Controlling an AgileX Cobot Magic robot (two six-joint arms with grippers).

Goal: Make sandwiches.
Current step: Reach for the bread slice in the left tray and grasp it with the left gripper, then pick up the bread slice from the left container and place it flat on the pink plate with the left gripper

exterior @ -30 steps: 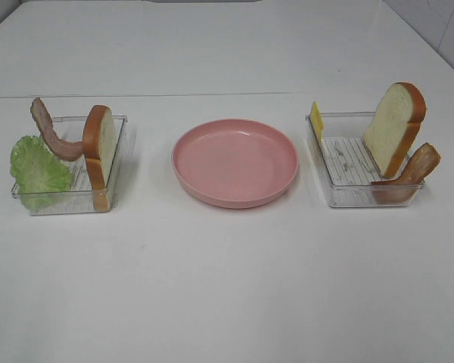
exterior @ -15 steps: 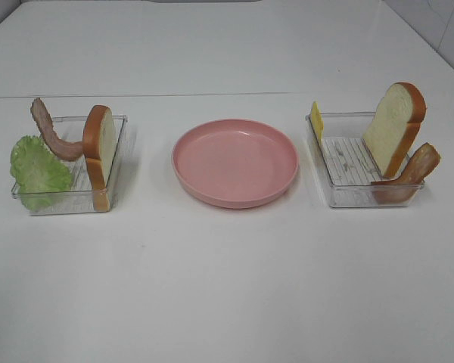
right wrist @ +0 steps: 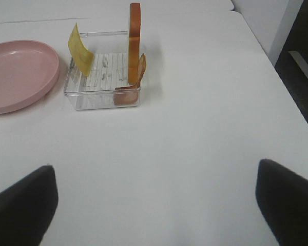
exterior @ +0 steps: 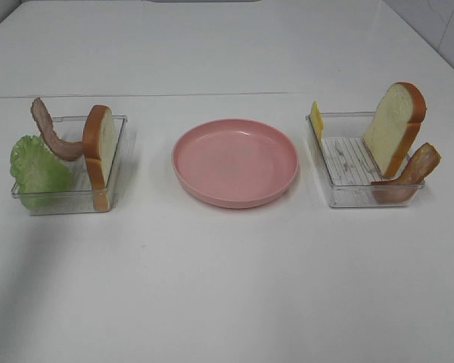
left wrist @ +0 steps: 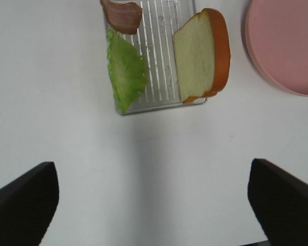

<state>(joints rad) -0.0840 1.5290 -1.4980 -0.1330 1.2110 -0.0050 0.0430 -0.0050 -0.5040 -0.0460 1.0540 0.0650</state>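
2 trays, 2 breads, 2 bacons. Mid-left, left tray (exterior: 60, 203): left bread (exterior: 98, 151), left bacon (exterior: 49, 132), 1 lettuce (exterior: 38, 170). Mid-right, right tray (exterior: 356, 198): right bread (exterior: 393, 125), right bacon (exterior: 412, 170), 1 cheese (exterior: 316, 119). 1 plate (exterior: 234, 162) centre. Both left gripper (left wrist: 153, 162) and right gripper (right wrist: 156, 164) have jaws spread wide, empty.

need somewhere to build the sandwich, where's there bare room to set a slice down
The pink plate is bare, between the two trays. The table in front of them is one wide free patch. The left tray is crowded with lettuce, bacon and bread; the right tray has bare floor between cheese and its bread slice.
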